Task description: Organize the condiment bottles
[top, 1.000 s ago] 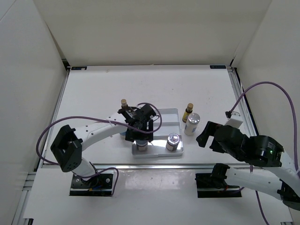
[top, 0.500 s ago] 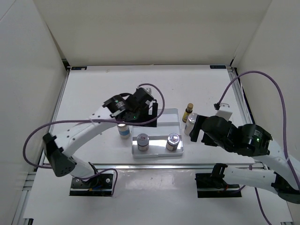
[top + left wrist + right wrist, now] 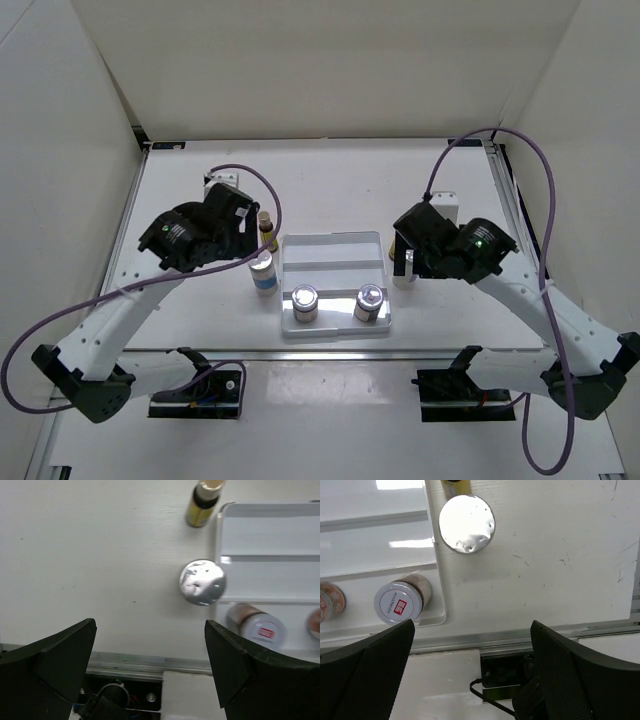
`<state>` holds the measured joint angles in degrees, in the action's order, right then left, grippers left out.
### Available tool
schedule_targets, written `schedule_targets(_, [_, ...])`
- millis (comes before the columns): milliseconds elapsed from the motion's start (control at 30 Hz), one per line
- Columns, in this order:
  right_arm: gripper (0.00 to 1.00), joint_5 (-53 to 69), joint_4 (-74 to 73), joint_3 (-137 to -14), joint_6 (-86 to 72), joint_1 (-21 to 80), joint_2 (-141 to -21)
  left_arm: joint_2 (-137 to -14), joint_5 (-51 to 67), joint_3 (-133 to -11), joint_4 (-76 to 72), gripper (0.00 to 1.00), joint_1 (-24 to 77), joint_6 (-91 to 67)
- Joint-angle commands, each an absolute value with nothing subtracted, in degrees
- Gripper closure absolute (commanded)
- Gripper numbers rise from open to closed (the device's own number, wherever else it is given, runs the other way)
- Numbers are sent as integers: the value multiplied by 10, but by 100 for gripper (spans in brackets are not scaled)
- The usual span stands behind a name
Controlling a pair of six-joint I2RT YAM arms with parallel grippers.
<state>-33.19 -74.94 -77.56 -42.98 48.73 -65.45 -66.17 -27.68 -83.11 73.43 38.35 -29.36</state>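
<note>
White walls close in a white table [image 3: 330, 180], and at the centre of the top view sits the shallow tray [image 3: 333, 258]. We count two bottles standing along its lower edge, the left tray bottle [image 3: 304, 303] and the right tray bottle [image 3: 369, 301]. Four wait outside it. A blue-labelled white bottle [image 3: 263, 271] and a dark tan-capped bottle [image 3: 266, 226] stand just left of the tray. Just right of it is a white bottle [image 3: 404, 270], largely hidden by the right arm, and a second dark bottle [image 3: 455, 485] that shows only at the top edge of the right wrist view.

We judge the job about a third done, with both arms lining up fresh picks. The left gripper [image 3: 150, 640] hangs high, pointing down, spread wide and empty, with the silver cap [image 3: 202, 582] up and right of its gap. The right gripper [image 3: 471, 635] is likewise wide apart and empty, the shiny cap [image 3: 466, 516] above its gap. Each needs to centre over its cap, then descend and close.
</note>
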Motion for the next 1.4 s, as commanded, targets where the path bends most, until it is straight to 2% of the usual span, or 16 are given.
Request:
schedule_targets(0, [0,-295,-710,-795,-361,454,-673,-672,-344,-793,722,0,367,-261])
schedule_targets(33, [0,-280,-703,-803,-333,426,-689,-672,-352,-785,702,0,360,-245])
schedule_targets(133, [9,-262,-703,-816,-317,383,-753,-649,-384,-744,665,0,354,-245])
schedule_targets(267, [9,-203,-662,-808,-285,331,-768,-580,-400,-658,599,0,338,-251])
schedule_targets(400, [9,-121,-616,-771,-261,289,-774,-562,-388,-651,571,0,316,-239])
schedule_targets(700, [9,-94,-580,-740,-250,258,-824,-613,-261,-650,531,0,201,-210])
schedule_targets(900, [9,-89,-563,-715,-257,251,-841,-607,-254,-645,526,0,201,-210])
schedule_targets(1067, [17,-101,-557,-715,-257,246,-853,-607,-254,-645,526,0,201,-210])
schedule_targets(1167, [26,-112,-557,-715,-263,246,-853,-607,-254,-645,526,0,201,-210])
schedule_targets(1267, [44,-134,-570,-720,-273,246,-842,-607,-254,-645,526,0,201,-210])
schedule_targets(1367, [55,-154,-593,-731,-273,246,-815,-607,-254,-645,526,0,201,-210])
